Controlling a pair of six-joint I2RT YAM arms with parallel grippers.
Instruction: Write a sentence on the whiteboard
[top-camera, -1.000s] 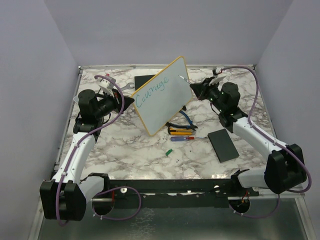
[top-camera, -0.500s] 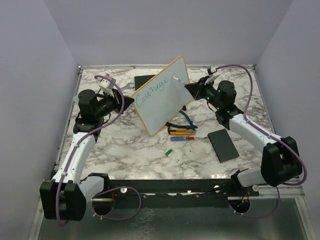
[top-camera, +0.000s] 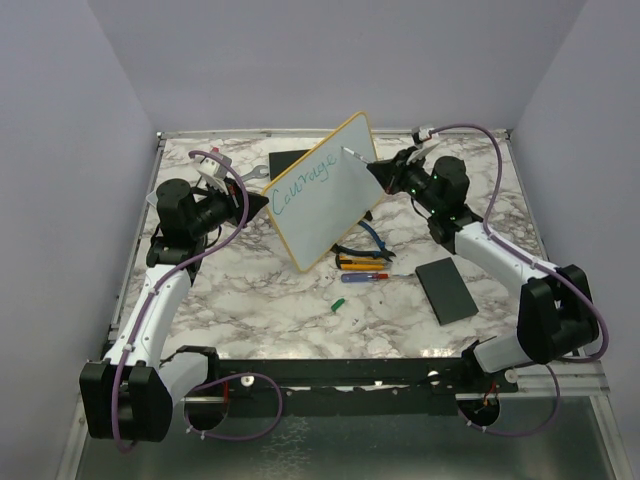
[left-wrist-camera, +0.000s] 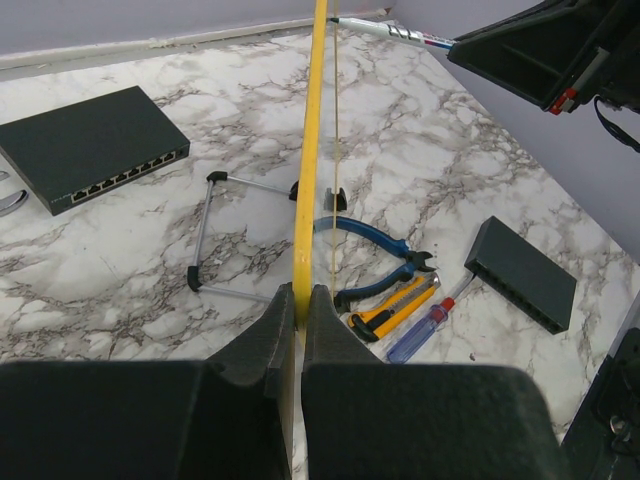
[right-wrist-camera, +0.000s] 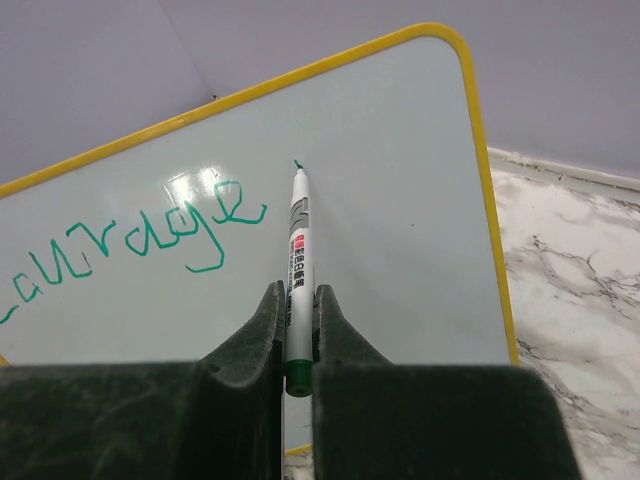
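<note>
Large yellow-rimmed whiteboard (top-camera: 325, 195), tilted, mid marble table (top-camera: 250, 310).
Left gripper (left-wrist-camera: 297, 298) clamps its yellow edge; right gripper (right-wrist-camera: 297, 300) pinches a white marker pen (right-wrist-camera: 298, 235), tip just right of teal cursive word (right-wrist-camera: 150, 240) "Courage".

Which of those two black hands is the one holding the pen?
The right hand, on the right in the overhead view: it pinches the green-tipped marker, aimed at the whiteboard. The left hand clamps the board's yellow edge instead.

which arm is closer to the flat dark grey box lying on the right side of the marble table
Right. The right arm passes right beside the flat dark grey box; the left arm is across the table, beyond the yellow-rimmed whiteboard it clamps.
</note>
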